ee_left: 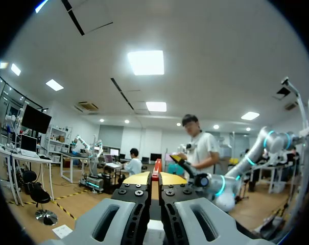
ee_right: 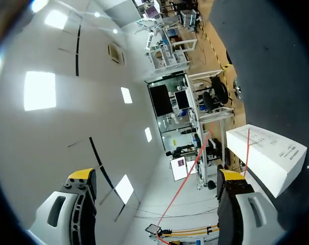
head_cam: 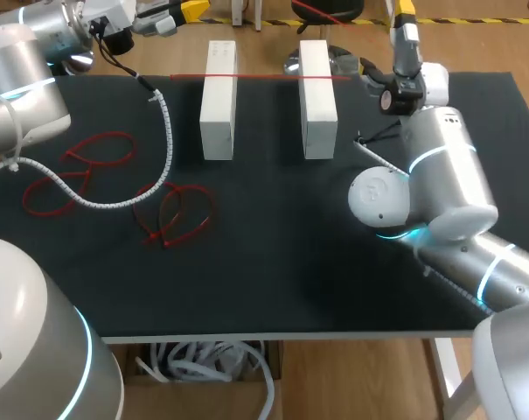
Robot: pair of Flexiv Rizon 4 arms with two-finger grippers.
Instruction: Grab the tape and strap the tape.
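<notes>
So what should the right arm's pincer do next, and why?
Probably shut the right pincer on the red strap. Its fingers stand wide open with the strap running between them, touching neither, while the left pincer looks shut on a red strip, so that side seems secured.

Nothing here can be read. The white block (ee_right: 269, 153) has a few lines of small dark print, too tiny to make out.

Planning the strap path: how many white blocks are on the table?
2. The left white block stands near the far edge, left of centre; the right white block beside it. A red tape lies across both.
</notes>
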